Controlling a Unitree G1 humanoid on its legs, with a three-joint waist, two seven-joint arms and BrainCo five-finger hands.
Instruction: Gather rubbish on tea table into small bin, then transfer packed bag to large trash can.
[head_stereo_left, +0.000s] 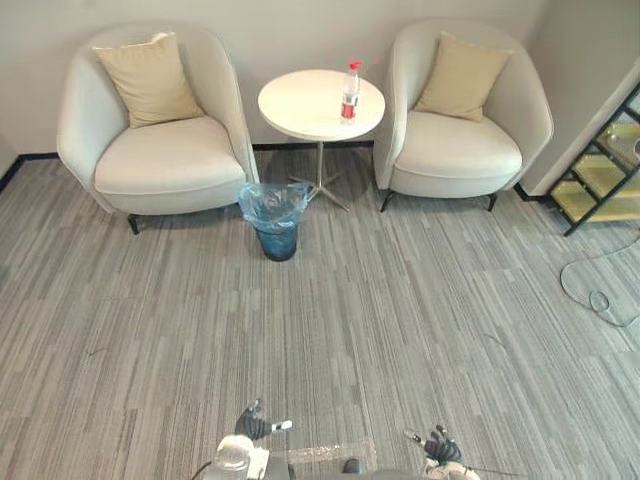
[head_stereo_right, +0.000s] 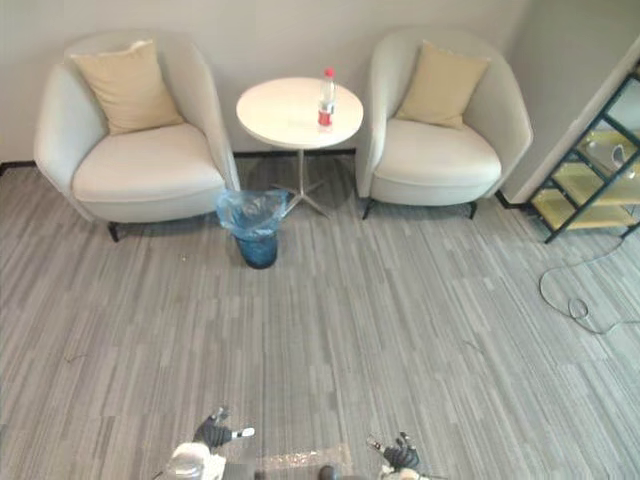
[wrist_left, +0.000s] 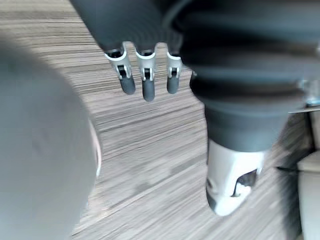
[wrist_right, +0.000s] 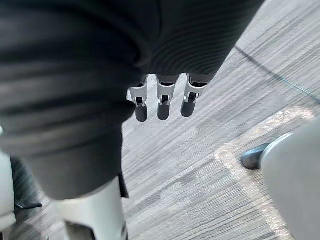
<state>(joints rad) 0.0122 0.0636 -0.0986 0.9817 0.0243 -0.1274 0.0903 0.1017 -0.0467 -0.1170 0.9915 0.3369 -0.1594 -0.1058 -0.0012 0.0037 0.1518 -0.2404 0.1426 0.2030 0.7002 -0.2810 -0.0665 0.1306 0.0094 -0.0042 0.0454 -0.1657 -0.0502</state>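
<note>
A clear plastic bottle (head_stereo_left: 350, 92) with a red cap and red label stands upright on the round white tea table (head_stereo_left: 300, 108), between two armchairs at the far side of the room. On the carpet in front of the table stands a small dark bin (head_stereo_left: 276, 220) lined with a blue plastic bag. My left hand (head_stereo_left: 254, 424) and right hand (head_stereo_left: 438, 445) hang low at the near edge of the view, far from the table. In the wrist views the fingers (wrist_left: 145, 82) of the left hand and the fingers (wrist_right: 162, 102) of the right hang straight over bare carpet and hold nothing.
Two light grey armchairs (head_stereo_left: 160, 140) (head_stereo_left: 462, 125) with beige cushions flank the table against the wall. A black metal shelf (head_stereo_left: 605, 170) stands at the far right, and a thin cable (head_stereo_left: 590, 290) lies looped on the carpet near it. Striped grey carpet stretches from me to the table.
</note>
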